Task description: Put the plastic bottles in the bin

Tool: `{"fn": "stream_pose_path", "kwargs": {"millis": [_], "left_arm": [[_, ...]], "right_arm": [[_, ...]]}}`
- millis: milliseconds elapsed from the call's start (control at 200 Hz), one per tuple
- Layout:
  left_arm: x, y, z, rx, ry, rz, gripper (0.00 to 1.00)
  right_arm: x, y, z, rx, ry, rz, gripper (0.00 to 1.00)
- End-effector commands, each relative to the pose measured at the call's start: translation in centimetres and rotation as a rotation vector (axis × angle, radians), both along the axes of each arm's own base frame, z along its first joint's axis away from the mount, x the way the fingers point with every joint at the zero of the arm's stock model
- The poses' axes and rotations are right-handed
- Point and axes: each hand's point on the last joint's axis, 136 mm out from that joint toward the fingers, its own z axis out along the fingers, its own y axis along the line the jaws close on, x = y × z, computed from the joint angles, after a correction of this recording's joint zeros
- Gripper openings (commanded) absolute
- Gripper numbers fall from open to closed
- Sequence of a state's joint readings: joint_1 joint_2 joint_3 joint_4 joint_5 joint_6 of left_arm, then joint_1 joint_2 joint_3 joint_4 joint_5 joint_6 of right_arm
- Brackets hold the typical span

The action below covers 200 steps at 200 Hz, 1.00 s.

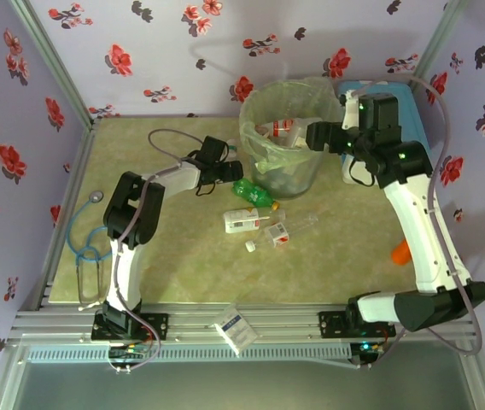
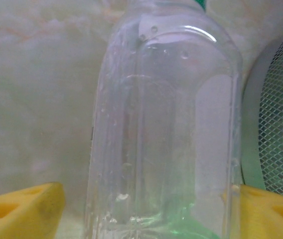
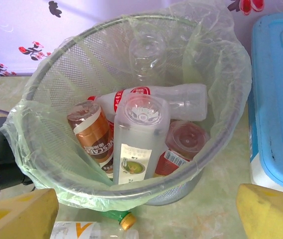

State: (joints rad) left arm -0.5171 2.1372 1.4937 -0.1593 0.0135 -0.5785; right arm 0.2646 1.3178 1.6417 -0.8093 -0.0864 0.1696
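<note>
Now clear bottle [image 2: 166, 124] between parted left jaws.

text | brown-label bottle [image 3: 92, 132]: "NESCAFE" | other print: too blurred to read

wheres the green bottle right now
In the top view the green bottle lies on the table just in front of the bin, beside the left gripper.
</note>
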Motion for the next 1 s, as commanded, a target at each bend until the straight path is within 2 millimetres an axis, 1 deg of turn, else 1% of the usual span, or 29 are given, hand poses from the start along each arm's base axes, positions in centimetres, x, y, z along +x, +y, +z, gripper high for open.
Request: {"fn": "stream_pose_path", "kwargs": {"millis": [0, 165, 330, 485, 600, 690, 735, 750, 820, 890, 995], "left_arm": [[0.6, 0.0, 0.4, 0.012, -0.013, 0.012, 0.73], [0.6, 0.1, 1.0, 0.011, -0.022, 0.011, 0.68], [0.5, 0.5, 2.3, -0.001, -0.058, 0.007, 0.65], [0.0, 1.4, 5.2, -0.017, -0.129, -0.005, 0.64], [-0.7, 3.0, 7.5, -0.04, -0.18, 0.015, 0.64], [-1.5, 4.4, 9.6, -0.064, -0.234, 0.033, 0.63], [-2.1, 5.1, 10.3, -0.071, -0.253, 0.039, 0.62], [-2.3, 5.2, 10.8, -0.074, -0.266, 0.037, 0.62], [-3.4, 5.8, 12.4, -0.086, -0.306, 0.026, 0.62], [-4.8, 5.6, 14.3, -0.126, -0.355, -0.013, 0.61], [-7.0, 5.6, 16.6, -0.196, -0.425, -0.069, 0.6]], "right_arm": [[-0.9, -0.1, 1.1, 0.03, -0.04, -0.008, 0.92], [-1.4, -0.4, 0.8, 0.014, -0.03, -0.009, 0.92], [-2.2, -0.6, 0.6, 0.022, -0.027, -0.011, 0.92], [-2.9, -0.5, 1.3, 0.035, -0.041, 0.002, 0.92], [-3.1, 0.4, 2.0, 0.076, -0.052, 0.041, 0.91], [-3.1, 1.6, 2.7, 0.134, -0.062, 0.087, 0.91], [-3.0, 2.3, 3.2, 0.165, -0.069, 0.113, 0.9], [-2.9, 2.5, 3.3, 0.173, -0.072, 0.12, 0.9], [-2.8, 4.1, 4.1, 0.216, -0.082, 0.169, 0.9], [-2.7, 6.2, 4.9, 0.244, -0.097, 0.227, 0.89], [-2.0, 10.0, 5.2, 0.27, -0.092, 0.307, 0.89]]}}
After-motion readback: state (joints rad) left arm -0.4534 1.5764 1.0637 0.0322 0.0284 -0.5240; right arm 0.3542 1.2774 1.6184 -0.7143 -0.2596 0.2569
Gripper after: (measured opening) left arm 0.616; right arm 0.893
